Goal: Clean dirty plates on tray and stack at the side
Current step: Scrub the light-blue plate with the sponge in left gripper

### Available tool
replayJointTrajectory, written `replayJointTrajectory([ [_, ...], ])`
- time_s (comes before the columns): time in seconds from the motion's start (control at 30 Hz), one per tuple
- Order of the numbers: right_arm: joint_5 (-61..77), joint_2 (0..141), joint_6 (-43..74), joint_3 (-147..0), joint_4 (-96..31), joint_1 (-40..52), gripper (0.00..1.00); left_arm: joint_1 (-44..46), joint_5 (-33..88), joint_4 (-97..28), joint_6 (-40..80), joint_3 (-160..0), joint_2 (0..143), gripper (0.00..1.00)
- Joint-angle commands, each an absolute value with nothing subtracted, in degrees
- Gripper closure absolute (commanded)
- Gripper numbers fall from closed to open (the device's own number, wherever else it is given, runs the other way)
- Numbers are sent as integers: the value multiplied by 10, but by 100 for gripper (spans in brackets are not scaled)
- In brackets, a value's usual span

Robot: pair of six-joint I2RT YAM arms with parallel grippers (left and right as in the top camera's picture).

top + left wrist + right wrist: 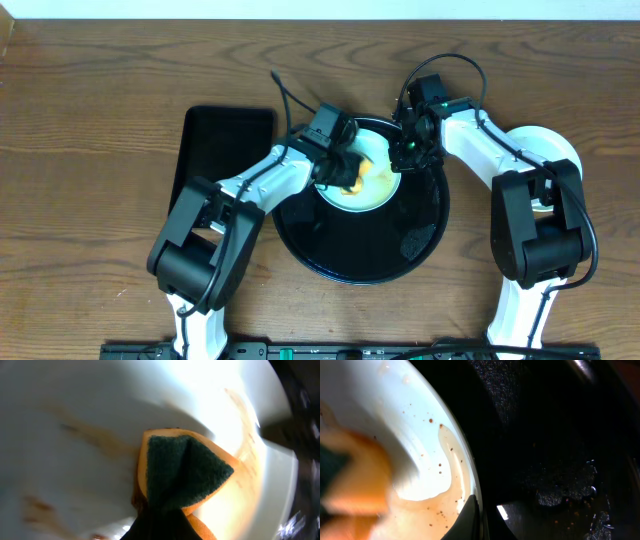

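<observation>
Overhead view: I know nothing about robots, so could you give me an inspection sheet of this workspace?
Surface: brown wooden table.
Job's things: one pale plate, smeared with brown sauce, on the round black tray.
Clutter: rectangular black tray at the left.
Grippers: left gripper shut on an orange-and-green sponge against the plate; right gripper shut at the plate's rim.
Cables: black cables loop above both wrists.
Surroundings: pale strip beyond the far edge.
</observation>
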State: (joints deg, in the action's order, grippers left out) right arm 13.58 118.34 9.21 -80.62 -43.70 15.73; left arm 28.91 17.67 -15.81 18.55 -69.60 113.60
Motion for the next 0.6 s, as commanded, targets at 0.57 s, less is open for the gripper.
replayJointTrajectory([
  [0.57, 118, 1188, 91, -802, -446, 166, 99, 257, 176, -354, 263, -682, 1164, 92],
])
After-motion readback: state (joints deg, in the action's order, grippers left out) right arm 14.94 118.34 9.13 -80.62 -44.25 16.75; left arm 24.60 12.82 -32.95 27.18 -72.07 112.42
